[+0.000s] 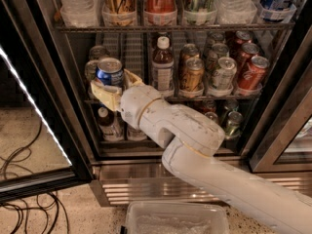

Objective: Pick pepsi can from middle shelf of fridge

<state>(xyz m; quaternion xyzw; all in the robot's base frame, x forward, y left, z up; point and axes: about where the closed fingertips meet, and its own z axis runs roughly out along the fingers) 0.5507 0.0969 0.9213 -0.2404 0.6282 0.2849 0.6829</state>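
The robot's white arm reaches into the open fridge [146, 189], its gripper [117, 84] at the left front of the middle shelf [204, 99], the pale fingers [106, 94] closed around the pepsi can [109, 72]. The blue can stands upright between them, left of a brown bottle [162, 65] and rows of gold, silver and red cans [253, 72]. A clear bin [175, 217] sits on the floor below.

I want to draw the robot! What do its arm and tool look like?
The arm is white, thick and rounded, built of chunky tube segments. Its tool, around the pepsi can at the middle shelf, has two pale yellowish fingers.
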